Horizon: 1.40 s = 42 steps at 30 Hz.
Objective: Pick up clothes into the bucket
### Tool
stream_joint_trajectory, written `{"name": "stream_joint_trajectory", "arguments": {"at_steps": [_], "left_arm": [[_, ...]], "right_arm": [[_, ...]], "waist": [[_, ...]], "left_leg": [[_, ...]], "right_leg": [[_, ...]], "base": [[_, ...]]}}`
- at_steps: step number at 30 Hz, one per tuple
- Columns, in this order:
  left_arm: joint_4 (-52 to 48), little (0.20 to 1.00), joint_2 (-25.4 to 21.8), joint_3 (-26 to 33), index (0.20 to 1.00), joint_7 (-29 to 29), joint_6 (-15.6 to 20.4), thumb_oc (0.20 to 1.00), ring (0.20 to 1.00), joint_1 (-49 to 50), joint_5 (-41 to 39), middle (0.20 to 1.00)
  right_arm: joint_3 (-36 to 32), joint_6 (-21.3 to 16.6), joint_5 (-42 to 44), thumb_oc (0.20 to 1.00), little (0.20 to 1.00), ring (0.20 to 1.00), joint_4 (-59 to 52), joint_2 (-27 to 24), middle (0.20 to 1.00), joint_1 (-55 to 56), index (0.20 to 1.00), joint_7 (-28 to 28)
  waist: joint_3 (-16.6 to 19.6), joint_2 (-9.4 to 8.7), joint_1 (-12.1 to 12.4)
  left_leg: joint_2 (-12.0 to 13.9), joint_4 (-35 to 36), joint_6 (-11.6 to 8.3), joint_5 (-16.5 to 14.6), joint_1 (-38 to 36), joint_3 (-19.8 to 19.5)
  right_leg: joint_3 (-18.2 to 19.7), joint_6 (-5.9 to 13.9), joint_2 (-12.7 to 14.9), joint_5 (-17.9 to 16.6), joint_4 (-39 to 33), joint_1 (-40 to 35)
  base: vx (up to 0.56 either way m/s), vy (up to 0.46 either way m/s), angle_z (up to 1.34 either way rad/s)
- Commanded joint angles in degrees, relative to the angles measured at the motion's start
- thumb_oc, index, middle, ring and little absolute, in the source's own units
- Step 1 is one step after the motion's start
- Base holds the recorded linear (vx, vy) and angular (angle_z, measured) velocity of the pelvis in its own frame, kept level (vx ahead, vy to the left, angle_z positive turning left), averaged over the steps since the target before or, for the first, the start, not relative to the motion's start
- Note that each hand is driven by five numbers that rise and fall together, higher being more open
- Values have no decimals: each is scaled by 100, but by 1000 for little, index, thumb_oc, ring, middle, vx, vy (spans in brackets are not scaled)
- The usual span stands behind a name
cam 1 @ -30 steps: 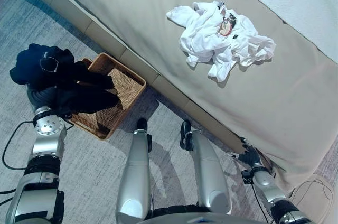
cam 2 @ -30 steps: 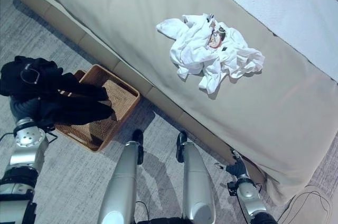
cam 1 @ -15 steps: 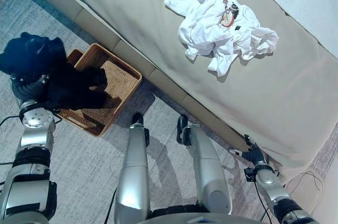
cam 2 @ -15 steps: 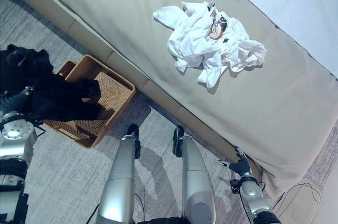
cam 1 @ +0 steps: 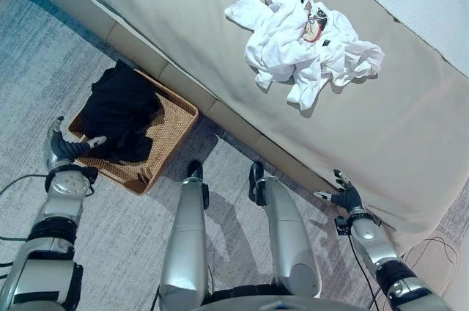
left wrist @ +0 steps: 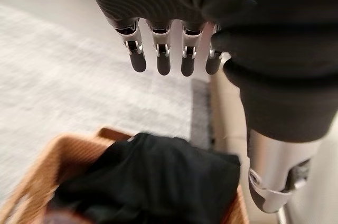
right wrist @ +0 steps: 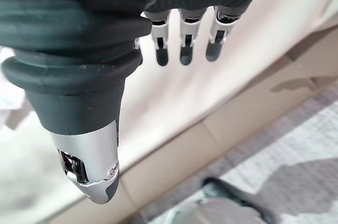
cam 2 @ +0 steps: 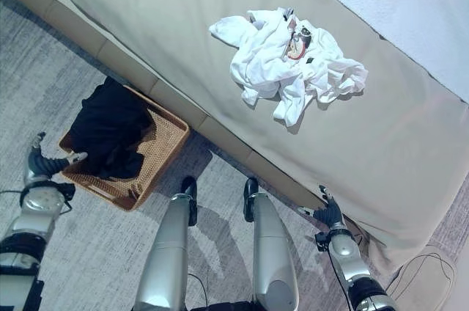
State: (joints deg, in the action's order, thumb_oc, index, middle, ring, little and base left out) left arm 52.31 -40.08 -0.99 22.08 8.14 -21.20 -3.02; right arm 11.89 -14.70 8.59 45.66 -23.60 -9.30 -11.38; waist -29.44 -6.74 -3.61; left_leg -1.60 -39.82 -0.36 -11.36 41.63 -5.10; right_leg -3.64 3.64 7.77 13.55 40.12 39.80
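Grey carpet (cam 1: pixel 44 54) at left, beige bed (cam 1: pixel 220 25) across upper frame. Black clothes (cam 1: pixel 117 109) heaped in wicker basket (cam 1: pixel 172 124), mid-left; white clothes (cam 1: pixel 300 43) atop bed. Left robot hand (cam 1: pixel 62 148) spread beside basket; right robot hand (cam 1: pixel 343 197) spread, lower right.

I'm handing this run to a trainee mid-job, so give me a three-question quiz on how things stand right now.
1. True or false: the black garment lies in the wicker basket.
2. Where is the white clothing? A) in the basket B) on the bed C) on the carpet
3. Describe the state of the left hand and the right hand.

Key
1. True; it is heaped inside, partly over the rim.
2. B; it lies crumpled on the bed cover.
3. Both are open and hold nothing; the left hand is beside the basket, the right hand by the bed's edge.
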Motion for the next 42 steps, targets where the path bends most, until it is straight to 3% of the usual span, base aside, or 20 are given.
{"name": "stream_joint_trajectory", "arguments": {"at_steps": [1, 5, 6, 9, 15, 23, 27, 32, 33, 35, 37, 42], "left_arm": [[-92, 1000, 608, 69, 1000, -73, 207, 1000, 1000, 562, 13, 1000], [-542, 1000, 1152, -109, 1000, -96, 428, 1000, 1000, 906, -177, 1000], [-944, 1000, 1502, -277, 1000, -230, 735, 1000, 1000, 1155, -626, 1000], [-1003, 1000, 1912, -539, 1000, -495, 932, 1000, 1000, 1261, -1026, 1000], [-1092, 1000, 2274, -1399, 1000, -835, 915, 1000, 1000, 1394, -773, 1000], [-993, 1000, 2394, -2507, 1000, -1065, 824, 1000, 1000, 1559, 9, 1000], [-924, 1000, 2355, -2827, 1000, -993, 765, 1000, 1000, 1671, 218, 1000], [-778, 1000, 2449, -2794, 1000, -906, 690, 1000, 1000, 1694, -123, 1000], [-739, 1000, 2453, -2840, 1000, -875, 667, 1000, 1000, 1656, -243, 1000], [-779, 1000, 2456, -2868, 1000, -877, 669, 1000, 1000, 1643, -311, 1000], [-835, 1000, 2447, -2883, 1000, -873, 668, 1000, 1000, 1582, -465, 1000], [-1129, 1000, 2413, -3019, 1000, -840, 735, 1000, 1000, 1501, -651, 1000]], "right_arm": [[-350, -223, 92, 1000, 1000, 1000, -320, -619, 1000, 93, 1000, -151], [-654, -318, 210, 1000, 1000, 1000, -646, -729, 1000, -31, 1000, -308], [-887, -448, 422, 1000, 1000, 1000, -874, -775, 1000, -185, 1000, -404], [-1049, -587, 481, 1000, 1000, 1000, -1161, -869, 1000, -427, 1000, -550], [-1043, -616, 261, 1000, 1000, 1000, -1243, -981, 1000, -1173, 1000, -914], [-802, -129, -521, 1000, 1000, 1000, -554, -1500, 1000, -2839, 1000, -1782], [-360, 158, -716, 1000, 1000, 1000, 517, -2069, 1000, -4168, 1000, -2149], [271, 366, -646, 1000, 1000, 1000, 1630, -2421, 1000, -5133, 1000, -2037], [618, 544, -737, 1000, 1000, 1000, 2147, -2538, 1000, -5508, 1000, -1933], [822, 629, -828, 1000, 1000, 1000, 2412, -2640, 1000, -5686, 1000, -1833], [1168, 783, -1105, 1000, 1000, 1000, 2717, -2838, 1000, -5916, 1000, -1751], [1670, 829, -1570, 1000, 1000, 1000, 2865, -3107, 1000, -6191, 1000, -1815]], "waist": [[261, 375, 88], [306, 518, 145], [335, 627, 202], [379, 736, 290], [455, 888, 420], [512, 1142, 588], [432, 1267, 663], [293, 1393, 715], [220, 1461, 743], [159, 1516, 731], [57, 1548, 698], [-35, 1673, 710]], "left_leg": [[-195, 407, 227, 37, -536, 139], [-260, 721, 174, 188, -757, 73], [-318, 910, 129, 296, -893, 10], [-373, 1178, 70, 426, -1082, -104], [-383, 1605, -2, 645, -1368, -277], [-358, 2201, -92, 958, -1578, -451], [-344, 2225, -106, 1004, -1490, -505], [-346, 2224, -149, 1097, -1342, -574], [-348, 2245, -180, 1156, -1278, -604], [-373, 2235, -196, 1201, -1201, -625], [-409, 2244, -225, 1131, -1110, -673], [-446, 2310, -225, 1281, -717, -756]], "right_leg": [[16, 16, 119, -404, -533, -491], [-52, 15, 177, -397, -622, -663], [-94, 11, 222, -395, -681, -782], [-198, -8, 261, -356, -725, -932], [-380, -36, 292, -294, -797, -1170], [-547, -57, 326, -165, -705, -1165], [-574, -80, 321, -53, -433, -943], [-656, -107, 397, 38, -186, -734], [-685, -120, 430, 73, -84, -643], [-716, -132, 466, 114, 28, -549], [-683, -128, 506, 364, 226, -391], [-693, -131, 595, 390, 482, 162]], "base": [[1, -60, 4], [-1, -78, 8], [1, -53, 19], [0, -104, 31], [1, -113, 21], [-12, -78, 15], [-14, -54, 12], [-40, -72, 6], [-26, -31, 21], [0, -47, 16], [43, -89, 26], [-23, -39, 13]]}}
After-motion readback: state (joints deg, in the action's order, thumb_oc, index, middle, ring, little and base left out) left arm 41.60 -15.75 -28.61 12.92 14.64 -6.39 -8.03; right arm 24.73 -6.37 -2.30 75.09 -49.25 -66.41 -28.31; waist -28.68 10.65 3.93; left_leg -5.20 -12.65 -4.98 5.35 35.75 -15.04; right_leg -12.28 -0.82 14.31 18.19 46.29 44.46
